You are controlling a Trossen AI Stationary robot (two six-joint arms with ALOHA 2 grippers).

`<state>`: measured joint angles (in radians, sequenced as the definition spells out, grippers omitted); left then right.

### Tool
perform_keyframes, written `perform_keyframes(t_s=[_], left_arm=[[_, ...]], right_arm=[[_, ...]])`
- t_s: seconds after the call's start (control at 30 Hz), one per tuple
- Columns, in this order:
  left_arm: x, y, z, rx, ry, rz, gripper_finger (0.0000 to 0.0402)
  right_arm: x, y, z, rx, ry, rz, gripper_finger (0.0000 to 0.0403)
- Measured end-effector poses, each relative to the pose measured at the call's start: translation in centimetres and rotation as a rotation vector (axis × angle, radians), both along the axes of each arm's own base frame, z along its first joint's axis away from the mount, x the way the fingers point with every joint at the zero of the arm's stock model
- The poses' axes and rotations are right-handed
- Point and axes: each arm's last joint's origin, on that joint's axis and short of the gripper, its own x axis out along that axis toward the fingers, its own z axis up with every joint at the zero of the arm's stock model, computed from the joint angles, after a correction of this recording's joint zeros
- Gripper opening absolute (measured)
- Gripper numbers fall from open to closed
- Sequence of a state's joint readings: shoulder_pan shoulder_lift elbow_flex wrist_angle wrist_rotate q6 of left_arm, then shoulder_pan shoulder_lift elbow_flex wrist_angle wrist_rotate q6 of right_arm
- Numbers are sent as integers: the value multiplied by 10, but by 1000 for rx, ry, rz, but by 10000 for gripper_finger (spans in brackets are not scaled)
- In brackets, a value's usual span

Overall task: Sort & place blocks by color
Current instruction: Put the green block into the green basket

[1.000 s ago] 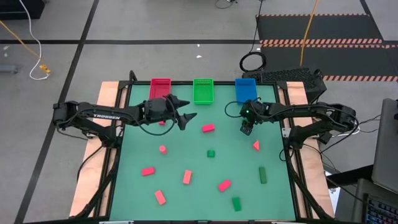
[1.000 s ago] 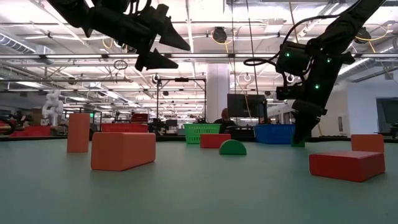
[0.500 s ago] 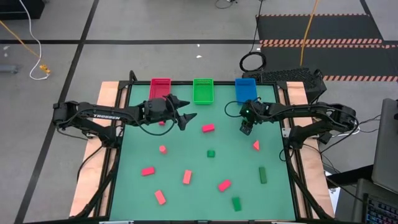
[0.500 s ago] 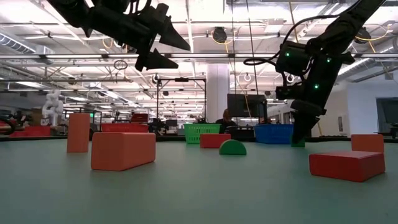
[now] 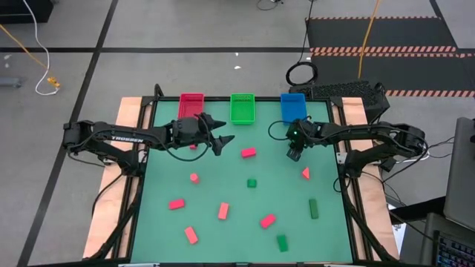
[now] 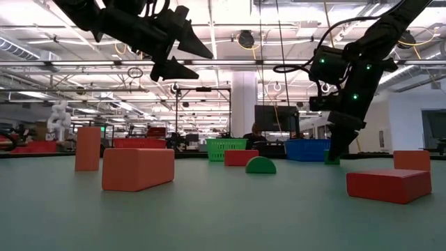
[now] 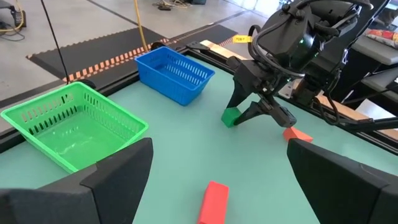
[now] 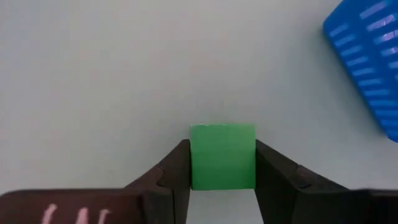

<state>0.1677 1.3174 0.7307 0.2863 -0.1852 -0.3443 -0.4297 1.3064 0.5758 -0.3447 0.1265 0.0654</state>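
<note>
two grippers hang over the green table (image 5: 223, 178). three open bins line its top edge in the high view: a red bin (image 5: 191, 104), a green bin (image 5: 242, 108) and a blue bin (image 5: 292, 107). red and green blocks lie scattered over the lower half of that frame, among them a red bar (image 5: 248, 153) at centre and a small green cube (image 5: 251, 182) just below it; none of them lies between the right gripper and the bins.

the right gripper (image 8: 222, 177) sits right of centre in the high view, just below the blue bin, pointing down at the table. its wrist view, lower centre, shows both fingers (image 8: 176, 174) pressed flat against the sides of a green block (image 8: 222, 155), so the jaws are closed on it, narrow. the block looks about square there, its faces square to the fingers, no long axis to tell. the high view hides this block under the gripper; the left wrist view shows it at centre, resting on the table at the fingertips.

the left gripper (image 5: 223, 138) hovers left of centre, below the red bin, jaws spread wide and holding nothing. the low view, upper left, shows it well above the table.
</note>
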Motion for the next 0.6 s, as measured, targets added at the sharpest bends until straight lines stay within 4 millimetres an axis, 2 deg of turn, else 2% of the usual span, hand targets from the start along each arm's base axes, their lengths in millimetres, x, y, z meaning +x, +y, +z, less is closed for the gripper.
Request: perform_keyframes(t_s=[0.17,0.23,0.37,0.43,0.53,0.6], left_arm=[[0,0,0,0,1,0,374],[0,0,-1,-1,5,0,374],[0,0,0,12,8,-4,374],[0,0,0,20,2,-6,374],[1,2,3,25,-27,1,374],[1,4,6,32,-63,7,374]], right_arm=[[0,1,2,-8,-17,6,123],[4,4,9,-16,-84,33,123],[16,14,36,-48,-341,250,123],[21,16,54,-125,-490,333,123],[28,10,79,-260,-709,325,123],[32,3,91,-319,-794,303,123]])
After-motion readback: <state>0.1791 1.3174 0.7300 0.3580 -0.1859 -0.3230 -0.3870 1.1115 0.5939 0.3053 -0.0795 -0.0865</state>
